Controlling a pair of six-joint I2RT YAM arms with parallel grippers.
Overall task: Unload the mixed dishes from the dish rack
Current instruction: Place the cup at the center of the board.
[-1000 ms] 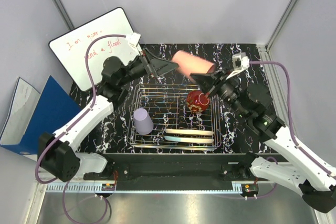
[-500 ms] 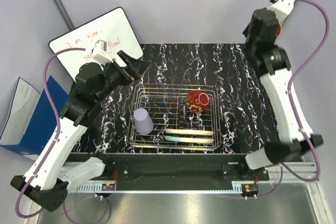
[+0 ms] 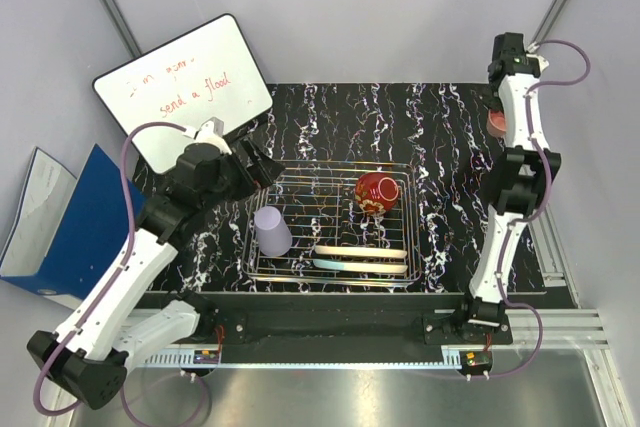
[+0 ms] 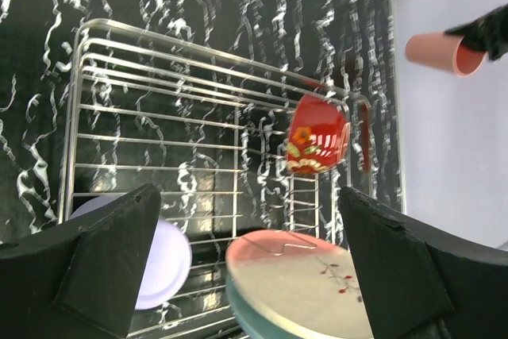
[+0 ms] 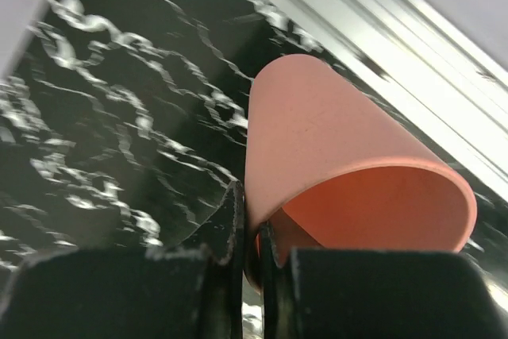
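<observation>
Near the whiteboard point(image 3: 180, 87), left end effector point(image 4: 248, 204) wide — right end effector point(image 5: 248, 224) pinching salmon-pink cup point(image 5: 333, 156)

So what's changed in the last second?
The right gripper, shut on the salmon-pink cup, carried it from over the dish rack to the far right of the table. The left gripper, open and empty, pulled back to the rack's far left corner. The lavender cup, red patterned bowl and plates stayed put.
</observation>
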